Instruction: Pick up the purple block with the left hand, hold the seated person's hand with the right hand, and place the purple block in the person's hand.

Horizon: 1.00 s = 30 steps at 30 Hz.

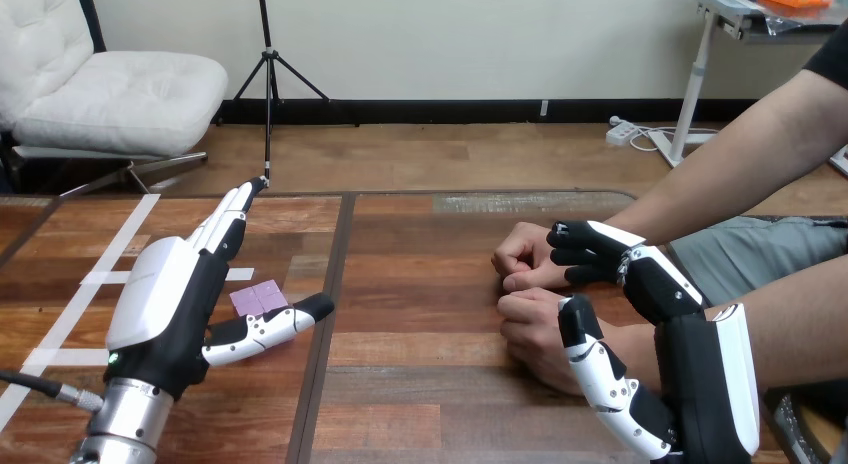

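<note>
The purple block (258, 298), a flat square piece, lies on the wooden table (420, 384). My left hand (165, 294) hovers over its left side, open, with its fingers straight and pointing away and its thumb stretched out just in front of the block. At the right the person rests two fists on the table, the farther hand (522, 256) and the nearer hand (532, 329). My right hand (660, 284) hovers above the person's hands, fingers curled over the farther hand's wrist and thumb reaching toward the nearer hand.
White tape strips (100, 279) cross the table's left part beside my left arm. The person's forearms (740, 154) reach in from the right edge. A dark seam (335, 284) runs down the table between the block and the person's hands.
</note>
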Motion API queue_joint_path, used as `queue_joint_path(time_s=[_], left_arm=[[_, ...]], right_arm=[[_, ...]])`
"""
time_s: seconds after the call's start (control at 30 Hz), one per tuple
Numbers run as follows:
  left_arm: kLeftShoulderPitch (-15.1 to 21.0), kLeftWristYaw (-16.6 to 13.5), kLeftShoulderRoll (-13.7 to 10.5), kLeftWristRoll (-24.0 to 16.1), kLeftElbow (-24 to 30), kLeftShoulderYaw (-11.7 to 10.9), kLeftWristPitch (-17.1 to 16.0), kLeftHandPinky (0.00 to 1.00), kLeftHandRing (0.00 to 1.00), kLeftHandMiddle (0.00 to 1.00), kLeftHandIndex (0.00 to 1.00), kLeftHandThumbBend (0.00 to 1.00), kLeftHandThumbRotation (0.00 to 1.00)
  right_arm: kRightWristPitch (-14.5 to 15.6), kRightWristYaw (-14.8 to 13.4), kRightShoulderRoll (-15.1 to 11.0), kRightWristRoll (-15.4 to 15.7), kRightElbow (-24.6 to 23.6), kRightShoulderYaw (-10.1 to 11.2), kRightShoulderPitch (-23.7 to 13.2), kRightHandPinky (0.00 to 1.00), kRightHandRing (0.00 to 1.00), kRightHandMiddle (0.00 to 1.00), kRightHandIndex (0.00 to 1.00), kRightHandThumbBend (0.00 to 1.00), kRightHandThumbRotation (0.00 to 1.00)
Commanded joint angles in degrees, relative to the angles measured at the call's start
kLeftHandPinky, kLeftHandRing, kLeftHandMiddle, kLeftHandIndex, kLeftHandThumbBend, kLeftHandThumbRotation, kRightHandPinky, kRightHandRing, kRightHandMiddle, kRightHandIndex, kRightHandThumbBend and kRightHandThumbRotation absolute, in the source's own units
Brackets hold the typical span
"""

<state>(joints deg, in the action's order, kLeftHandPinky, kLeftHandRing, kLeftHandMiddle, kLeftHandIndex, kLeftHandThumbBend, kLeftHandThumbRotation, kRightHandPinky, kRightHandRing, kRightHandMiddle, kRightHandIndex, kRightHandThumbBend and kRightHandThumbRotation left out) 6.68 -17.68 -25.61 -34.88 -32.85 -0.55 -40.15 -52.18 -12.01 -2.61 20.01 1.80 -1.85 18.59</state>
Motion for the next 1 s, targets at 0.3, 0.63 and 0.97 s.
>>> queue_joint_path(time_s=[0.3, 0.63, 0.97], left_arm=[[5.39, -3.18, -2.65, -1.85, -1.68, 2.27, 1.09, 0.86, 0.92, 0.96, 0.98, 0.84, 0.74], [6.24, -3.61, -3.25, -1.89, -2.78, 3.34, 1.84, 0.88, 0.94, 0.97, 0.98, 0.84, 0.74], [6.69, -4.02, -4.02, -2.69, -2.93, 4.24, 3.32, 0.89, 0.95, 0.97, 0.99, 0.83, 0.75]], right_arm=[[-0.26, -0.2, 0.04, -0.59, -0.62, 0.37, -2.89, 0.62, 0.68, 0.71, 0.71, 0.32, 0.52], [0.03, 0.13, -0.24, -0.69, -0.77, 0.3, -2.69, 0.64, 0.69, 0.72, 0.72, 0.32, 0.53], [-0.36, 0.55, -0.39, -1.38, -0.52, 0.18, -2.87, 0.64, 0.69, 0.72, 0.71, 0.32, 0.54]])
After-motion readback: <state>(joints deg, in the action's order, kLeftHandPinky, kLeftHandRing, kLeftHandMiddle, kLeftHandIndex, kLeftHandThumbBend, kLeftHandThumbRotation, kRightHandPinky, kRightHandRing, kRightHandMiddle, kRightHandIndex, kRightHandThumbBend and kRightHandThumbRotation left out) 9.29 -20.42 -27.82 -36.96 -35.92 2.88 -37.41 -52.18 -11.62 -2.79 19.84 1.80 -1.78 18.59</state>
